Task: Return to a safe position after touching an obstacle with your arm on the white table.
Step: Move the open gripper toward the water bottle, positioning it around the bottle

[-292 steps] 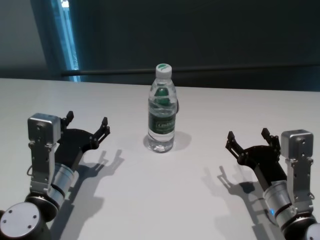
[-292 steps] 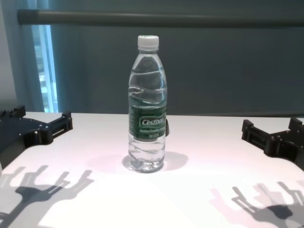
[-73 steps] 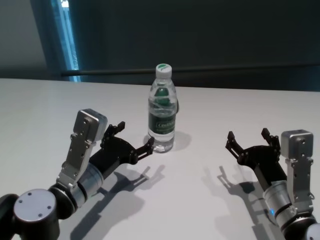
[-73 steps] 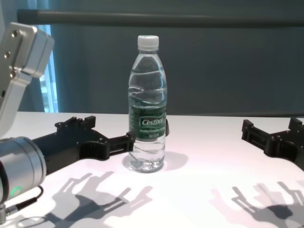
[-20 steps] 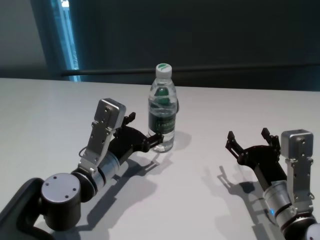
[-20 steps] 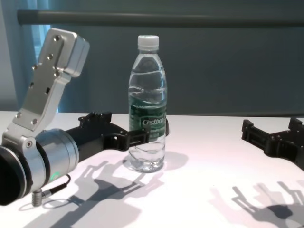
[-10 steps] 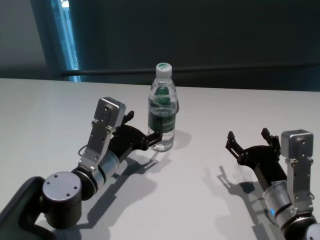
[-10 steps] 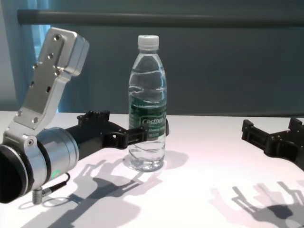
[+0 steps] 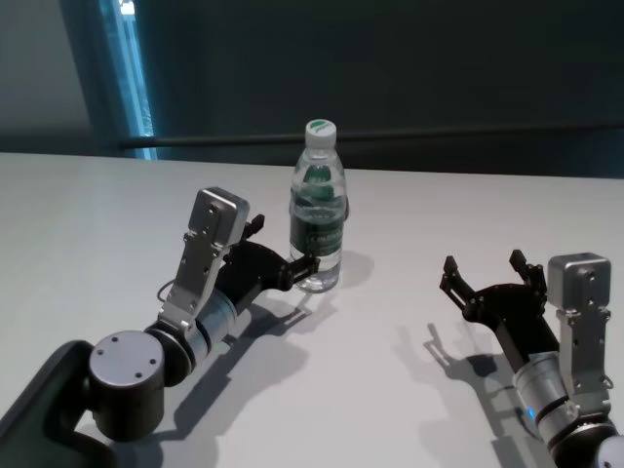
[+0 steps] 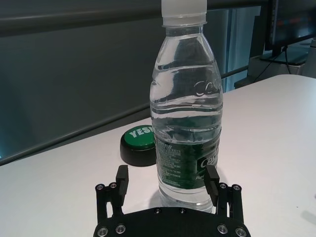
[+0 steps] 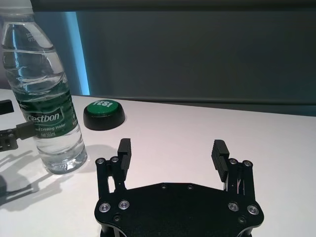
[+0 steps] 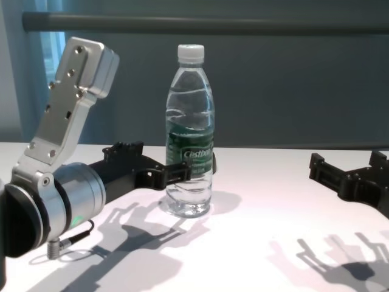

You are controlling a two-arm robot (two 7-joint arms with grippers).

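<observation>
— Looking across the white table [image 9: 409, 409], what is getting cut off for you?

— My left wrist camera is cropping the top of the bottle's [image 10: 186, 113] white cap, and the bottle is covering part of the green button [image 10: 140, 145] standing behind it. From my head, that button is hiding almost wholly behind the bottle [image 9: 318, 207]. My right gripper [image 12: 351, 174] is running off the chest picture's edge.

— Where is the bottle standing?

— It is standing upright near the middle of the table, towards the far side, cap on.

— And your left gripper?

— My left gripper [image 10: 167, 180] is reaching up to the bottle's lower part with its fingers spread. One fingertip [image 10: 212, 178] is sitting right against the bottle's side near the label's lower edge; the other is staying clear of it, so nothing is being grasped. Whether that fingertip is truly pressing the plastic, I cannot tell.

— And the right one?

— My right gripper [image 11: 171, 152] is resting low over the table on my right, released, fingers wide, well apart from the bottle [image 11: 42, 89].
</observation>
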